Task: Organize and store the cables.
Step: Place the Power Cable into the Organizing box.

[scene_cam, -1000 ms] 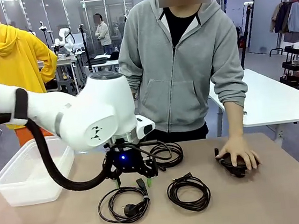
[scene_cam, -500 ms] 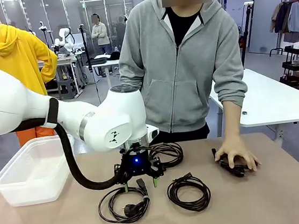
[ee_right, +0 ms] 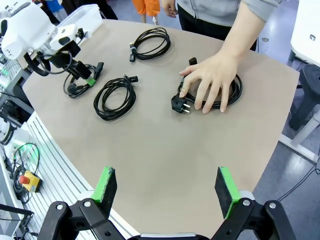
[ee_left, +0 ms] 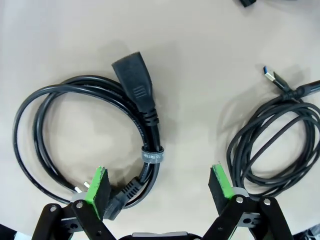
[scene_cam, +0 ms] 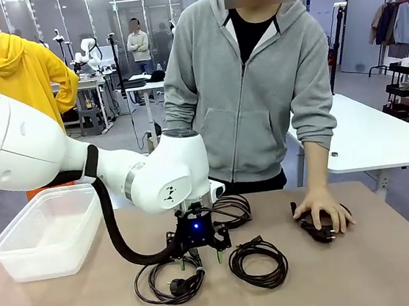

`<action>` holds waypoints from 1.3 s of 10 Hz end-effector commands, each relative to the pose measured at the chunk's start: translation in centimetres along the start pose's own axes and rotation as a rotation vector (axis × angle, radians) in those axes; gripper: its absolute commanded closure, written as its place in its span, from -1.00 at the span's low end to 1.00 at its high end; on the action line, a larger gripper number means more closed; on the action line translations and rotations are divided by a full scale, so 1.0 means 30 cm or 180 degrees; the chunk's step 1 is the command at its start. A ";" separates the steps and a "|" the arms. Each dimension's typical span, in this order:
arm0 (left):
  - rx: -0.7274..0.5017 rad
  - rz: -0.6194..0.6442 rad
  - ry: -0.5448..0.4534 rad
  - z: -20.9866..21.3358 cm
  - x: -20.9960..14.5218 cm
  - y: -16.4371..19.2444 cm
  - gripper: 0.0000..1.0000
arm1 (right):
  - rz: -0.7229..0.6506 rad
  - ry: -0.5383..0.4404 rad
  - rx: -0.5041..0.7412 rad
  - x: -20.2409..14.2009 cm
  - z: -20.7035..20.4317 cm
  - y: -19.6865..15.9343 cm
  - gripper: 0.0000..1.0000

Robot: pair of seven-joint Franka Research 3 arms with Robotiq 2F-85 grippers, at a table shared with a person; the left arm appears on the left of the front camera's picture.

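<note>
left gripper (ee_left: 159, 182) lowered over a cable coil (ee_left: 151, 156).
your jaws stand wide and empty, straddling the coil's strapped side; closing looks next.

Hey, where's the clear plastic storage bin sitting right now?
In the front view, the clear plastic storage bin sits at the table's left edge, on the robot's left side, with the nearest coiled black cable lying to its right.
</note>
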State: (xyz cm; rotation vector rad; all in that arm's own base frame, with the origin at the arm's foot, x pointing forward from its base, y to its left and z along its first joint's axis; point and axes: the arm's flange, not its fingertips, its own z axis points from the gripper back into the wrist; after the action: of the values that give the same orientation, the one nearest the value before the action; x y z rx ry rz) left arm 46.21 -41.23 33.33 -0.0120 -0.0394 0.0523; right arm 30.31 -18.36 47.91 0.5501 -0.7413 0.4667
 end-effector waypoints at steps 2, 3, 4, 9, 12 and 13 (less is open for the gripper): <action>-0.0065 -0.0025 0.0158 -0.046 0.022 -0.008 -1.00 | 0.0051 -0.0037 0.0022 0.001 0.005 -0.004 -1.00; -0.0023 -0.0046 0.0198 -0.066 0.028 -0.008 -1.00 | 0.0051 -0.0037 0.0022 0.001 0.005 -0.004 -1.00; -0.0026 -0.0088 0.0194 -0.072 0.030 -0.008 -1.00 | 0.0051 -0.0037 0.0022 0.001 0.005 -0.004 -1.00; 0.0006 -0.0217 0.0186 -0.071 0.015 -0.005 1.00 | 0.0051 -0.0037 0.0022 0.001 0.005 -0.004 -1.00; 0.0011 -0.0218 0.0171 -0.063 0.016 -0.006 1.00 | 0.0051 -0.0037 0.0022 0.001 0.005 -0.004 -1.00; 0.0001 -0.0225 0.0163 -0.063 0.017 -0.006 1.00 | 0.0051 -0.0037 0.0022 0.001 0.005 -0.004 -1.00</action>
State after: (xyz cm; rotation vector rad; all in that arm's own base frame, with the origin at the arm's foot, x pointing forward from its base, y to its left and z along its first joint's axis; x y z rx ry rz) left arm 46.84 -41.43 31.21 -0.0063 -0.0044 -0.0096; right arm 30.29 -18.37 47.92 0.5496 -0.7412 0.4667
